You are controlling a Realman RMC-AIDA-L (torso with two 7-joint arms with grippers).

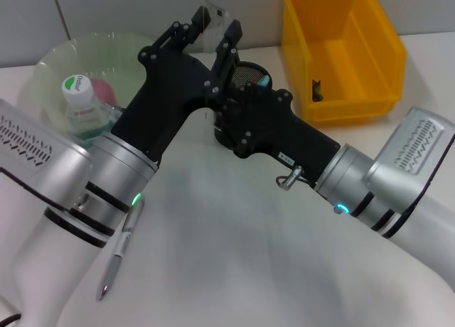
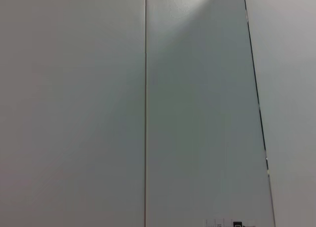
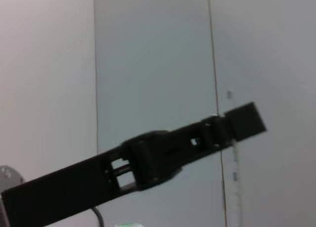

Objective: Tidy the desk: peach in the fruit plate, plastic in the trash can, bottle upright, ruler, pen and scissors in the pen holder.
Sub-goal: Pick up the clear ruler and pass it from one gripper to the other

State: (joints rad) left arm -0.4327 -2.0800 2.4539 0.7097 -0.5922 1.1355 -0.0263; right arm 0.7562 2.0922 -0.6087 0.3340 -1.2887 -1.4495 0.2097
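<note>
far to the left of the pen holder [image 1: 249, 74] sits one green fruit plate [image 1: 53, 57], with one peach [image 1: 106, 90] showing pink on it and one bottle [image 1: 79, 99] standing upright, white cap up, at its near edge

below and left of the pen holder, one pen [image 1: 119, 252] lies flat on the table [image 1: 234, 270], partly under the left arm

just above and left of the pen holder, the left gripper [image 1: 206, 34] hovers with its jaws standing apart, and one clear ruler [image 1: 215, 13] rises between them; i cannot tell whether the ruler's lower end is already inside the holder, because the arm hides it

the ruler looks thin, light and stiff along its length but bendy across the flat, and smooth enough to slip; i judge it is best pinched on its two flat faces near the upper end, so that it hangs straight into the mesh cup

at the near side of the pen holder, touching or just beside it, is the right gripper [image 1: 245, 106]; whether it is apart or together i cannot tell, since the left arm covers it

right of the pen holder stands one yellow trash can [image 1: 370, 64] with a small dark scrap inside; no scissors can be made out for certain
</note>
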